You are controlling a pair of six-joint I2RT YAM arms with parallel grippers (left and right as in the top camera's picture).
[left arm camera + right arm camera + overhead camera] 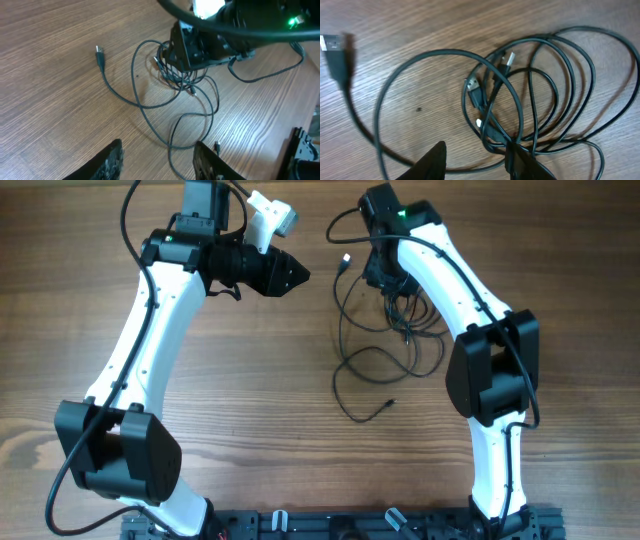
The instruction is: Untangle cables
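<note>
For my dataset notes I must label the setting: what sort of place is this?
Probably a robotics lab bench: two white robot arms rise from a black rail at the edge of a wooden table, with tangled black cables laid before them.

We found several thin black flexible cables [398,330] lying flat on the wooden tabletop [300,380] in a loose tangle, their loops crossing over one another around a denser knot where a few small plug ends [475,92] sat close together. One strand ran out of the tangle to a silver-tipped plug [99,51] lying apart. Another trailed off in a curve to a small plug end [388,404] on its own.
</note>
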